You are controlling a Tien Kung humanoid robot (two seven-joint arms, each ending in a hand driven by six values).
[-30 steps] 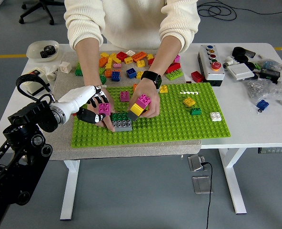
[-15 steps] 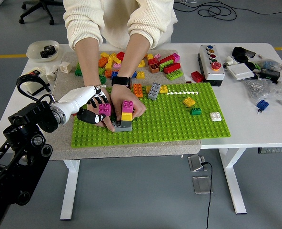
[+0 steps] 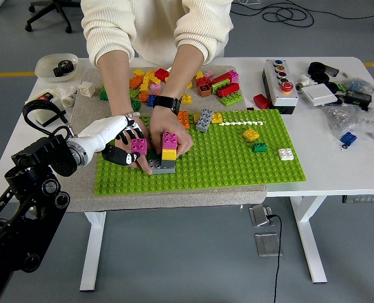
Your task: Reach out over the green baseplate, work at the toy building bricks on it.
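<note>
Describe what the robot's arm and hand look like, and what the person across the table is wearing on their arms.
The robot's left arm is black with bulky rounded joints and a black cable looping above the forearm. Its wrist section is white, and the left hand has a white back with black fingers. The person wears a cream ribbed knit sweater with sleeves pushed up, and a black smartwatch on one wrist.

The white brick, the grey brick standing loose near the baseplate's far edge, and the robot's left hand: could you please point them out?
white brick point(image 3: 286, 153): head view, its studded top.
grey brick point(image 3: 204, 120): head view, middle of its top.
left hand point(image 3: 125, 142): head view, middle of the hand.
</note>
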